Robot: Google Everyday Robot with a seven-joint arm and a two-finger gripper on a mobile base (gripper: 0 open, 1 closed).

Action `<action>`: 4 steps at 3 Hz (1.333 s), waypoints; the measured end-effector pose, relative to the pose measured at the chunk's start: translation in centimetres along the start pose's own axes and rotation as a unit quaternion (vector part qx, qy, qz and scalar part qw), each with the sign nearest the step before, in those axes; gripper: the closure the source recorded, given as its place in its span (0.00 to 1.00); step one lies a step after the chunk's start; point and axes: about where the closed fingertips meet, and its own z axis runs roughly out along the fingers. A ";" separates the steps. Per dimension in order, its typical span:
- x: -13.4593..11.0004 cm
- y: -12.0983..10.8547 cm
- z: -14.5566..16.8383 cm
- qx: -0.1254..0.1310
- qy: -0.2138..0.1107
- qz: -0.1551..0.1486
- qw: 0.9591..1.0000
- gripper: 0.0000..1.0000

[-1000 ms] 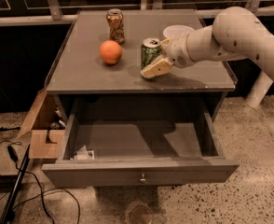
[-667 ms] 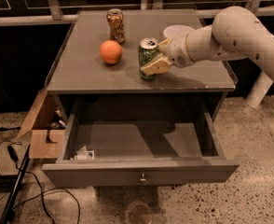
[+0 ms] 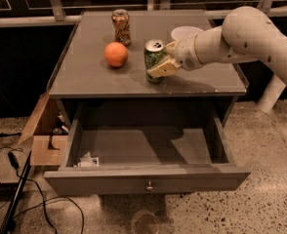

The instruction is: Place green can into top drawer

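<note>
The green can (image 3: 153, 55) stands upright on the grey cabinet top (image 3: 90, 77), right of centre, with its silver top showing. My gripper (image 3: 164, 62) reaches in from the right at the end of the white arm and sits against the can's right and front side, low on its body. The top drawer (image 3: 143, 180) is pulled wide open below the cabinet top, its flat front panel with the small round knob (image 3: 150, 185) facing me. The drawer is nearly bare inside.
An orange (image 3: 116, 54) lies left of the green can, and an orange-brown patterned can (image 3: 121, 26) stands behind it. A white bowl (image 3: 185, 33) sits behind the gripper. A small paper scrap (image 3: 88, 161) lies in the drawer's front left corner. A cardboard box (image 3: 43, 138) and cables (image 3: 16, 189) are on the floor at left.
The gripper has closed on the green can. The can has shifted slightly left; the orange and drawer have not moved.
</note>
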 end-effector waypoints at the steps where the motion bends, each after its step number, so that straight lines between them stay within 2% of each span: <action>1: 0.0 0.0 0.0 0.000 0.000 0.000 1.000 1.00; 2: -0.8 0.8 -1.3 -0.013 -0.002 -0.001 1.000 1.00; 3: -1.2 2.8 -4.6 -0.027 -0.003 0.005 1.000 1.00; 4: -1.2 6.2 -8.6 -0.041 -0.004 0.019 0.999 1.00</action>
